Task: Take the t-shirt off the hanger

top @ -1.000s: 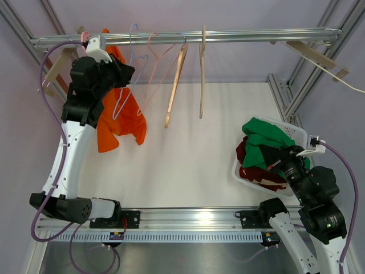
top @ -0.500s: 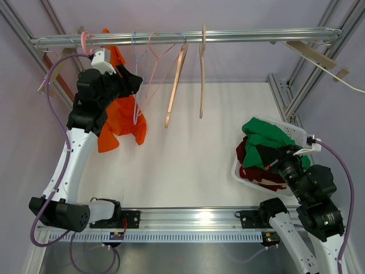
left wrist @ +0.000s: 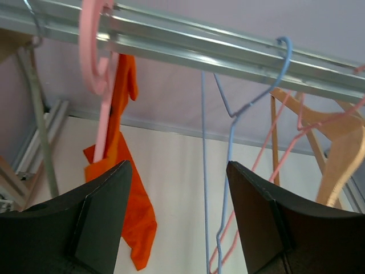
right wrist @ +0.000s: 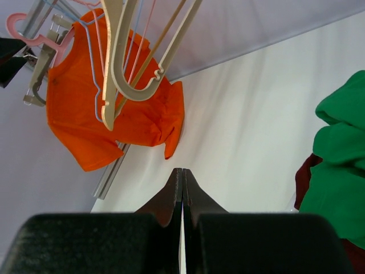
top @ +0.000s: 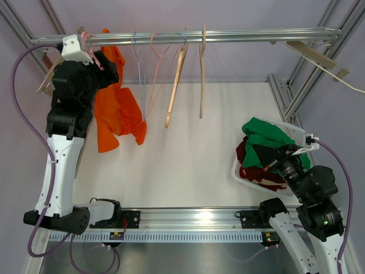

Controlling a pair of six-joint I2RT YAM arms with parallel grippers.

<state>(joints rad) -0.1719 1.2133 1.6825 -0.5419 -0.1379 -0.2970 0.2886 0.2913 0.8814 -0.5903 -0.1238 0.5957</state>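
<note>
An orange t-shirt (top: 117, 114) hangs from a pink hanger (left wrist: 97, 63) at the left end of the metal rail (top: 228, 35). In the left wrist view the t-shirt (left wrist: 131, 217) drapes below the pink hook, left of my left gripper (left wrist: 178, 165). That gripper stands open just under the rail with nothing between its fingers. From above, the left gripper (top: 108, 64) sits to the left of the shirt's top. My right gripper (right wrist: 182, 170) is shut and empty, low at the right, facing the t-shirt (right wrist: 85, 114) from afar.
A blue wire hanger (left wrist: 228, 142), a pink wire hanger (top: 157, 63) and two wooden hangers (top: 177, 85) hang on the rail right of the shirt. A white basket (top: 291, 132) with green (top: 265, 137) and dark red clothes stands at the right by the right arm.
My left gripper has opened and drawn up and left, off the shirt and blue hanger toward the rail. The blue hanger has swung back to hang straight. The right arm has hardly moved.
</note>
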